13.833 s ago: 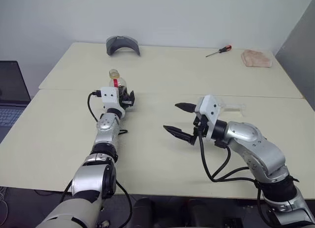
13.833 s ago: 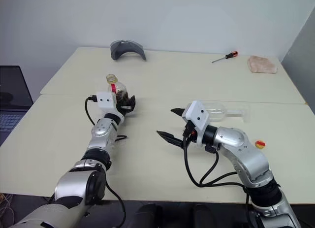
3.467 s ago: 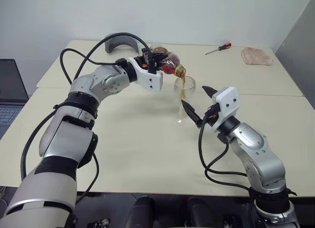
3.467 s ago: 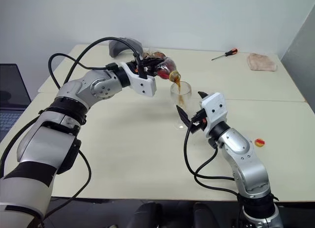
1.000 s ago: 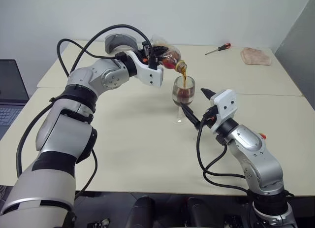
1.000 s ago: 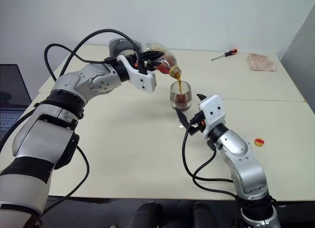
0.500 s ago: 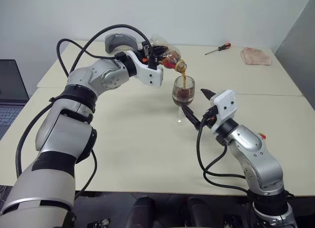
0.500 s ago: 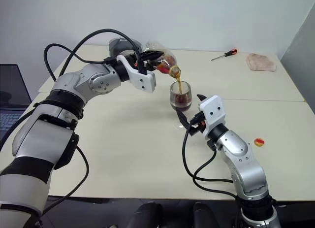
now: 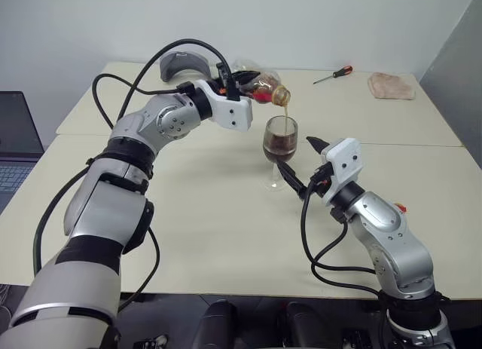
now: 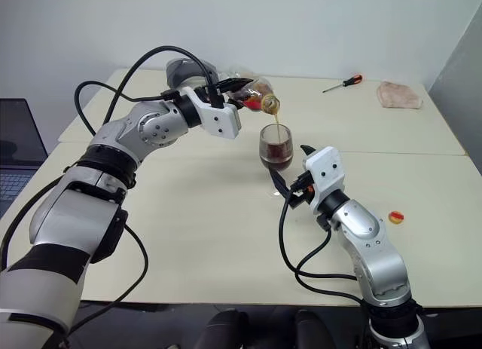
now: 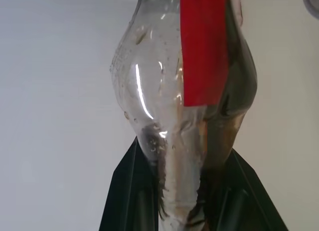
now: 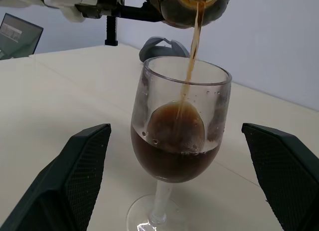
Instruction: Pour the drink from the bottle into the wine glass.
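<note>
Left claw [image 9: 242,83] pinches small clear plastic bottle [image 9: 262,85], long axis near-horizontal, mouth pointing right above clear stemmed wine glass [image 9: 279,149] mid-tabletop [image 9: 188,213]; dark brown drink [image 12: 172,156] streams in. Right claw [image 9: 296,166] spread around bowl.

Left gripper [image 9: 239,83] clamped; right gripper [image 9: 295,162] spread wide

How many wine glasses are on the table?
1. The wine glass stands near the table's middle, between the right gripper's open fingers, under the tilted bottle. None seems hidden.
</note>
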Controlling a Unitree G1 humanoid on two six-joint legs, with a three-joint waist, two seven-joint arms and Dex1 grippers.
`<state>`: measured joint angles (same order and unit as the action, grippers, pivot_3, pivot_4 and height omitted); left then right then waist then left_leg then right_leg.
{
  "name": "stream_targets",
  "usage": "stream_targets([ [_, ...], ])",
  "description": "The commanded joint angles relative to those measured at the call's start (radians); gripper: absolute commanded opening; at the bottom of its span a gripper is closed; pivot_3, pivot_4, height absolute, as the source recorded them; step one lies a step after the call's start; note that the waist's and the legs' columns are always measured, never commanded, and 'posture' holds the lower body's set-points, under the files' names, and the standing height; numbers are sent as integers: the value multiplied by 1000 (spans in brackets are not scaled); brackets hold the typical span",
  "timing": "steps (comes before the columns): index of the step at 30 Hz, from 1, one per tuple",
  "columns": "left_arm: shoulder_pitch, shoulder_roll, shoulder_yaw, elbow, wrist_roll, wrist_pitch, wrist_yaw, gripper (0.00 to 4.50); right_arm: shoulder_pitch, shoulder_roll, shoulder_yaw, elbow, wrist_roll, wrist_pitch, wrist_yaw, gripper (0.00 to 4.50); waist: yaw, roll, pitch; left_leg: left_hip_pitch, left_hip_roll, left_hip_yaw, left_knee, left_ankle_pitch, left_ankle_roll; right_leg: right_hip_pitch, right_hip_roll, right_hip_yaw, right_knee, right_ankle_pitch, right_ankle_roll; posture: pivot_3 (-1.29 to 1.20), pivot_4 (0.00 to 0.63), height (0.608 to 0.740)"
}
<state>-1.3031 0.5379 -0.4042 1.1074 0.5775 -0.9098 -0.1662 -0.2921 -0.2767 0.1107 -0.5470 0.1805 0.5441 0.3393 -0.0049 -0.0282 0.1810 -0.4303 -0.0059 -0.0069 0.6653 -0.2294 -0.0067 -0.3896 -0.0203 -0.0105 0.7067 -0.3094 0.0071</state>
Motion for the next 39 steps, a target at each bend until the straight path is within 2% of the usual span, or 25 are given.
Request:
stream_targets([
  [1,10,-15,75,-56,-122,32,-75,738,4,-8,-7,-45,14,-15,14,4500,0,0,0,0,0,0,0,0,0,0,0,0,0,0,0,0,150,740],
  [8,117,-77,185,-191,-345,176,-264,738,44,-53,-16,-93,45,-32,82,4500,-1,0,0,0,0,0,1,0,0,0,0,0,0,0,0,0,150,740],
  [13,206,-120,269,-335,-477,370,-316,737,73,-112,-37,-156,93,-55,151,4500,-3,0,0,0,0,-1,1,0,1,0,0,0,1,0,0,0,150,740],
  [18,321,-169,348,-468,-567,579,-285,730,88,-237,-43,-243,204,17,271,4500,-5,0,-1,0,0,-2,2,-1,2,1,0,0,2,0,0,0,150,740],
  [25,553,-224,455,-662,-614,805,-128,717,68,-258,-26,-239,229,19,271,4500,-5,0,-1,1,0,-2,3,-1,3,1,0,1,4,0,0,0,150,740],
  [31,691,-243,534,-682,-657,834,-63,716,16,-237,22,-190,217,25,265,4500,0,0,-1,1,0,-3,4,-1,3,1,0,0,5,0,0,0,150,740],
  [39,689,-253,570,-570,-662,767,-22,714,-26,-224,66,-135,201,-10,288,4500,6,-2,-2,1,-1,-3,5,-1,3,3,-1,-1,4,0,0,0,150,740],
])
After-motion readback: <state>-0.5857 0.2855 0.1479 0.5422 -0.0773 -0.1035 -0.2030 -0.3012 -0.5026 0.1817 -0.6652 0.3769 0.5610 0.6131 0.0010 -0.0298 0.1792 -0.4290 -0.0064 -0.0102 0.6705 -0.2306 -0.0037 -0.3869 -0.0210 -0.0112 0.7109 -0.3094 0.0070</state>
